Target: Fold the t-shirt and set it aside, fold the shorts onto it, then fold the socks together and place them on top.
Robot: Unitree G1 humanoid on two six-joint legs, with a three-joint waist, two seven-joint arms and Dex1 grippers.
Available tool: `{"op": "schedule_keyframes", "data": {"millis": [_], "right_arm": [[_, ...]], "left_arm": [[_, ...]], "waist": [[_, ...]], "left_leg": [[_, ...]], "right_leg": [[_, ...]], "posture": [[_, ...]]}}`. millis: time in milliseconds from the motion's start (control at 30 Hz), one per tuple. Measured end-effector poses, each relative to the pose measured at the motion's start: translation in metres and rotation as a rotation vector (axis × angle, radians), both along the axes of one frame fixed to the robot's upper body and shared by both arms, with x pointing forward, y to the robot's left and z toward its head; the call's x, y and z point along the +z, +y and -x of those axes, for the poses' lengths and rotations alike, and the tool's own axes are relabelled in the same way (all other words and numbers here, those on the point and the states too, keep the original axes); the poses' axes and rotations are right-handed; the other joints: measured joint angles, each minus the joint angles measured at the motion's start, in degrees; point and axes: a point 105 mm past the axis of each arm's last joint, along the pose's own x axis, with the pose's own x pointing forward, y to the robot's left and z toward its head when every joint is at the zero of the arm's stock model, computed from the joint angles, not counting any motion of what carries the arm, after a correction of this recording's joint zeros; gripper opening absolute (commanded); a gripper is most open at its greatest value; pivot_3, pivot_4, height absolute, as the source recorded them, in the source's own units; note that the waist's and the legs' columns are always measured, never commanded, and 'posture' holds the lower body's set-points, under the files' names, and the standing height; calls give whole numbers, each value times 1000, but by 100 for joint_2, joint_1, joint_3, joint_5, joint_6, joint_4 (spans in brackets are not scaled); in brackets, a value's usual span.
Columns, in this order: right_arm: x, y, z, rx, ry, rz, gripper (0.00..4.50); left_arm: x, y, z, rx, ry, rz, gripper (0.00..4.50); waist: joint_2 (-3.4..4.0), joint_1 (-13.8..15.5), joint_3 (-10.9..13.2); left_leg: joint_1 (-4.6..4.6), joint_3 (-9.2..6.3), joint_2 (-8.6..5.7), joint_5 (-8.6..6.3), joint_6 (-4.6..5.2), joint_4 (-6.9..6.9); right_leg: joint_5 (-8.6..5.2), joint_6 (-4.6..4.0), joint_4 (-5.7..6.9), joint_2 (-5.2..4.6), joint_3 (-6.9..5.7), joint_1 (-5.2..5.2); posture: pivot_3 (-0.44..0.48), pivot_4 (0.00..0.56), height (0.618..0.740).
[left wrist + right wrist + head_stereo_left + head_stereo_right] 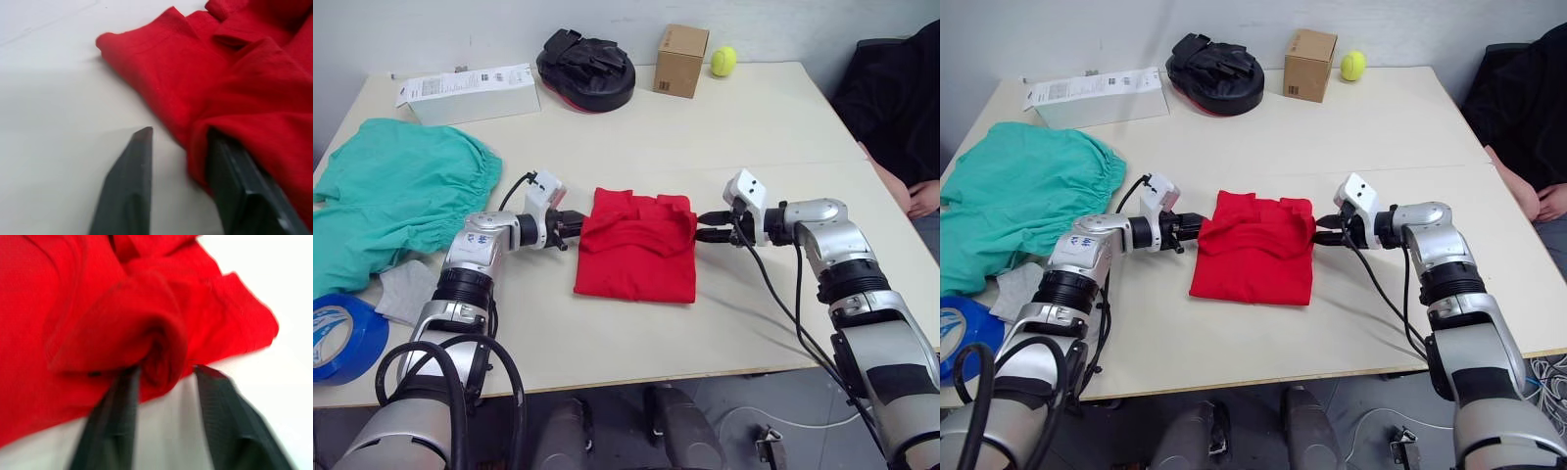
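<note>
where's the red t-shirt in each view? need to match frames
Left eye view: t-shirt mid-table, between the two grippers.
Right eye view: same spot, slightly left of centre.
Left wrist view: upper right, draped over one finger.
Right wrist view: across the top and left, bunched between the fingers.
Shared landmark: the beige table.

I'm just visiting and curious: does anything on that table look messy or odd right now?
The red t-shirt is folded but bunched and uneven along its far edge. The teal shorts lie crumpled at the robot's left, unfolded. Nothing looks spilled or damaged.
</note>
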Motion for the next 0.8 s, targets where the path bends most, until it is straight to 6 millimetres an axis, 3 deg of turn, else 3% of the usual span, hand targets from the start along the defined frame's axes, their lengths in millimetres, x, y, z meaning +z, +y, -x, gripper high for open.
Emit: {"op": "schedule_keyframes", "data": {"millis": [133,200,333,533,667,800], "right_arm": [[10,-11,-2,-17,-58,10,4333],[18,-22,-2,-27,-113,44,4500],[31,-30,4,-2,-236,91,4500],[37,-9,31,197,-495,178,4500],[34,7,54,310,-573,165,4500],[33,21,77,405,-602,137,4500]], "left_arm": [[6,4,5,-37,-8,2,3854],[15,11,11,-67,-42,-20,4485],[23,26,27,-103,-114,-100,4485],[27,33,48,-196,-299,-249,4485],[32,20,64,-307,-426,-327,4485],[35,9,66,-385,-575,-449,4485]], "waist": [[0,1,0],[0,-5,0],[1,-18,0],[1,2,0],[1,13,0],[1,27,0]], "left_leg": [[-1,-1,0,0,-1,-4],[-1,0,2,-1,-3,-7],[1,1,6,-3,-6,-11],[3,0,3,-3,-3,-9],[4,-1,2,-2,0,-8],[10,-7,1,-14,29,-8]], "right_leg": [[0,0,-3,1,-2,-1],[0,0,-8,1,-1,-1],[0,0,-10,5,2,-1],[0,0,-10,0,2,4],[0,0,-8,-3,8,7],[1,-2,-6,-4,18,15]], "posture": [[0,150,740],[0,150,740],[0,150,740],[0,150,740],[0,150,740],[0,150,740]]}}
